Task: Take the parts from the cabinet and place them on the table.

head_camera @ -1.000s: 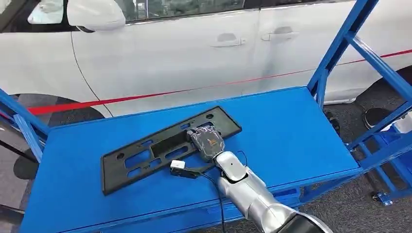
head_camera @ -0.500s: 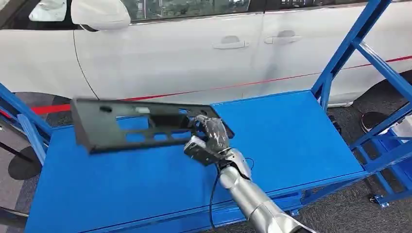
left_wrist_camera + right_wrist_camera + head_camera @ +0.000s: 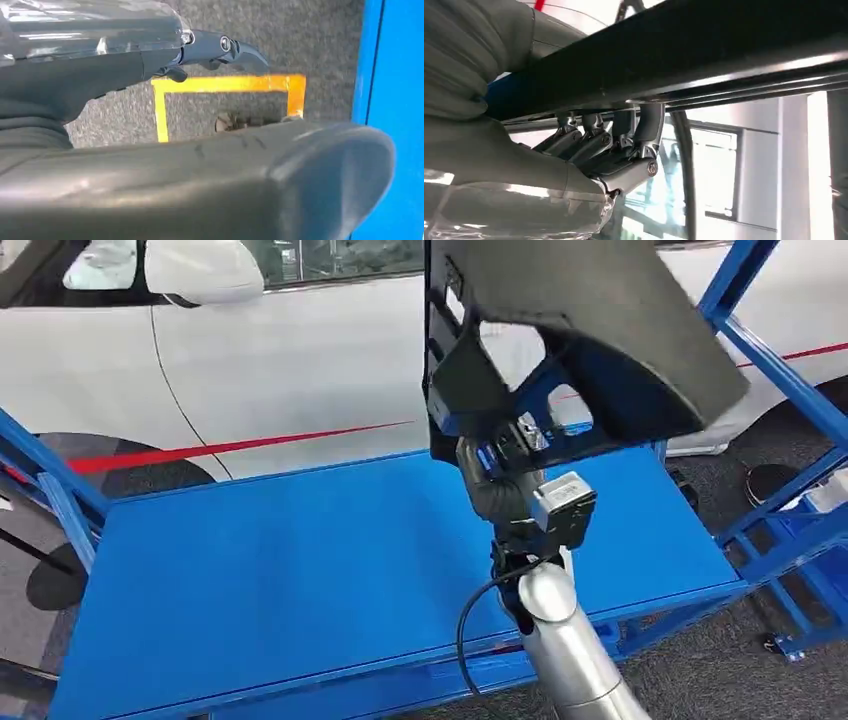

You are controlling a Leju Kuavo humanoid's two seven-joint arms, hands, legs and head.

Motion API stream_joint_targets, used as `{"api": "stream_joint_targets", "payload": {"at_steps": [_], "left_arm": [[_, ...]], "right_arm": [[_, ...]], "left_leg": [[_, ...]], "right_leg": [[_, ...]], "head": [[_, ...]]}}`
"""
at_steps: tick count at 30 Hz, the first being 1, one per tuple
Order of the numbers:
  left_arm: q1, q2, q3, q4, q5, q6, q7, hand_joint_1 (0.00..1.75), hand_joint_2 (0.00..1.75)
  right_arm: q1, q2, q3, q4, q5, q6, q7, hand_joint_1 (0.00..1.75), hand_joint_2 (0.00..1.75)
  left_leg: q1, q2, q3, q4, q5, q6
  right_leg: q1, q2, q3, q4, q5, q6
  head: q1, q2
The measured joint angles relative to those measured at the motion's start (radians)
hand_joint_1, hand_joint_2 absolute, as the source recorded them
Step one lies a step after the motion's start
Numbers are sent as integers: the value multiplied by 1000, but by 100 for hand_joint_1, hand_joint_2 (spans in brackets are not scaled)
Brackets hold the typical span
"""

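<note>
A long black plastic part (image 3: 600, 330) with cut-out slots hangs high above the blue cabinet shelf (image 3: 300, 570), tilted and close to the head camera. My right hand (image 3: 500, 475) grips its lower edge from underneath, wrist turned upward. In the right wrist view the dark fingers (image 3: 614, 145) curl over the part's edge (image 3: 704, 55). My left hand (image 3: 125, 70) hangs over the floor with nothing in it, its fingers (image 3: 220, 50) held apart from the thick thumb (image 3: 225, 180).
A white car (image 3: 300, 360) stands just behind the cabinet. Blue frame posts (image 3: 740, 320) rise at the shelf's right end. In the left wrist view a yellow floor marking (image 3: 225, 84) lies on grey carpet beside a blue cabinet edge (image 3: 395, 75).
The right hand has lifted the black part off the shelf, swinging it up and to the right until it stands tilted near the camera. The shelf is now bare.
</note>
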Motion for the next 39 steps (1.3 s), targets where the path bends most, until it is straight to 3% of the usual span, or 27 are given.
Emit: {"api": "stream_joint_targets", "payload": {"at_steps": [1,3,4,5,6,8,9,10,13,14,15,16,18,19,20,21,22,24,25,29,30,31,33,35,36,37,39], "left_arm": [[-1,0,-2,0,0,0,0,0,0],[-1,-1,-3,0,-1,0,0,0,0],[-1,-1,-4,0,-2,0,0,0,0],[-1,-1,-5,0,-3,0,0,0,0],[-1,0,-6,0,-4,0,0,0,0],[0,0,-8,0,-1,3,2,0,0],[-2,0,-8,0,4,7,2,0,0],[-4,0,-8,0,11,9,3,0,0],[-6,0,-8,0,32,20,4,0,0],[-6,-1,-8,0,39,25,4,0,0],[-7,-1,-7,0,43,27,4,0,0],[-6,-1,-6,0,48,30,4,0,0],[-6,-1,-1,0,55,37,2,0,0],[-6,-1,-1,0,59,39,1,0,0],[-4,-1,0,0,60,41,0,0,0],[-1,-1,0,0,62,42,-3,0,0],[1,-1,0,0,62,42,-4,0,0],[1,-2,0,0,62,40,-9,0,0],[1,-3,0,0,63,39,-11,0,0],[1,-3,2,0,69,48,-19,0,0],[0,-3,3,0,71,50,-19,0,0],[1,-3,4,0,72,51,-19,0,0],[2,-3,5,0,68,57,-18,0,0],[3,-3,5,0,67,69,-19,0,0],[4,-3,6,0,74,73,-22,0,0],[5,-3,7,0,81,76,-24,0,0],[6,-3,8,0,82,80,-27,0,0]], "right_arm": [[2,-1,0,-17,1,0,0,175,175],[10,-8,-2,-42,-6,-6,-14,175,175],[17,-12,-3,-51,-13,-9,-19,175,175],[25,-20,-5,-68,-27,-13,-28,175,175],[36,-32,-10,-95,-45,-18,-32,175,175],[46,-48,-15,-133,-68,-17,-37,175,175],[48,-55,-19,-148,-80,-12,-40,175,175],[48,-60,-21,-158,-92,-5,-42,175,175],[48,-69,-21,-169,-117,19,-47,175,175],[47,-71,-20,-171,-125,20,-49,175,175],[47,-73,-20,-172,-129,24,-51,175,175],[47,-75,-19,-175,-137,26,-53,175,175],[48,-80,-19,-178,-152,35,-63,175,175],[51,-82,-18,-179,-160,37,-64,175,175],[55,-84,-18,-179,-164,37,-64,175,175],[59,-87,-17,-180,-173,37,-64,175,175],[61,-88,-17,-181,-177,40,-64,175,175],[61,-90,-17,-188,-179,43,-65,175,175],[61,-91,-17,-193,-181,46,-67,175,175],[66,-95,-16,-204,-196,54,-73,175,175],[66,-95,-16,-205,-197,54,-74,175,175],[64,-95,-14,-205,-197,55,-74,175,175],[66,-95,-11,-205,-197,55,-75,175,175],[67,-95,-7,-204,-197,54,-75,175,175],[68,-95,-5,-204,-197,54,-75,175,175],[69,-95,-4,-204,-197,54,-75,175,175],[69,-95,-3,-204,-197,54,-75,175,175]], "left_leg": [[2,1,-19,53,-47,-4],[8,1,-78,213,-133,-11],[8,1,-100,279,-160,-14],[8,1,-105,304,-164,-15],[9,2,-81,274,-143,-15],[11,2,22,106,-68,-13],[12,3,75,12,-43,-10],[6,2,83,-12,-60,-6],[2,0,76,-11,-46,12],[6,1,75,-20,-37,24],[9,4,75,-26,-29,32],[9,4,70,-28,-25,37],[7,4,58,-27,-19,44],[6,4,52,-27,-16,45],[6,4,47,-25,-13,45],[6,3,44,-24,-12,44],[6,3,41,-22,-11,43],[5,2,41,-19,-9,39],[0,1,38,-17,-8,32],[0,2,35,-21,0,10],[1,2,29,-13,-8,5],[1,2,20,13,-30,-1],[6,2,-48,171,-121,-9],[8,2,-102,297,-164,-15],[9,3,-98,294,-148,-16],[10,3,-71,244,-115,-16],[11,4,27,51,-23,-12]], "right_leg": [[0,-1,-6,0,4,-7],[2,-3,-17,1,10,-9],[2,-4,-23,3,13,-7],[2,-5,-27,5,15,-6],[2,-6,-31,8,17,-4],[0,-6,-35,15,17,-1],[0,-6,-36,19,17,2],[7,-5,-41,22,19,10],[5,-3,-45,17,31,29],[5,-3,-48,17,34,36],[0,-1,-51,28,19,41],[1,-2,-66,60,-14,43],[0,-1,-128,207,-100,48],[0,-1,-159,281,-131,50],[0,-1,-173,320,-137,50],[0,-1,-160,305,-119,50],[0,-1,-125,246,-85,47],[1,-1,-24,76,-15,35],[6,-1,5,17,-24,29],[11,-1,-2,9,-11,15],[0,-5,1,0,-3,7],[0,-5,0,-2,-1,2],[2,-8,-4,-1,1,-4],[3,-9,-8,1,1,-4],[3,-8,-7,3,1,-4],[2,-8,-7,4,1,-4],[2,-6,-4,10,-3,2]], "head": [[-1,0],[-1,0],[-1,0],[-1,0],[-1,0],[-1,0],[-1,0],[-1,0],[-1,0],[-1,0],[-1,0],[0,0],[0,0],[0,0],[0,0],[0,0],[0,0],[0,0],[0,0],[0,0],[-1,0],[0,0],[-1,0],[-1,0],[-1,0],[-1,0],[-1,0]]}}
